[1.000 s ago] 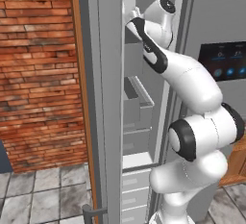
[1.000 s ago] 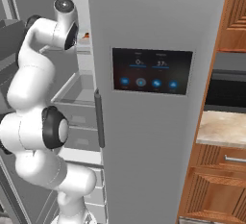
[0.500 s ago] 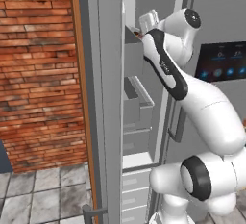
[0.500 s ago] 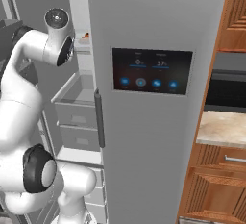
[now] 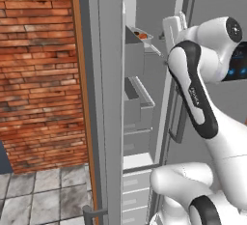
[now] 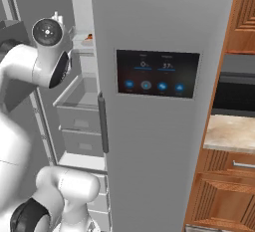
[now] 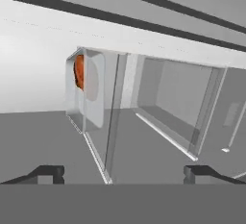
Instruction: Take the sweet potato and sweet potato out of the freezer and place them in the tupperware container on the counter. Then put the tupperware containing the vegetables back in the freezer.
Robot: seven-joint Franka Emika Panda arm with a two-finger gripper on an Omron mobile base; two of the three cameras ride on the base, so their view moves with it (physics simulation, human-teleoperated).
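The freezer [image 5: 144,98] stands open, its long door [image 5: 103,103] swung to the left. An orange sweet potato [image 5: 141,35] lies on an upper shelf, also seen as sweet potato [image 6: 88,37] and, through a translucent shelf edge, as sweet potato [image 7: 79,71]. My gripper [image 7: 122,174] is open and holds nothing. It hangs in front of the freezer's upper part, apart from the tuber. In the left base view the gripper [image 5: 170,27] sits just right of that shelf. The tupperware container is out of view.
Grey drawers [image 5: 137,105] fill the freezer's middle. The closed door with the black touch panel [image 6: 157,72] stands to the right, then the beige counter [image 6: 230,132] over brown wooden drawers [image 6: 224,186]. A brick wall [image 5: 38,74] lies left of the open door.
The arm has swung and carried the hand to the right, a little away from the upper shelf. The jaws have stayed open.
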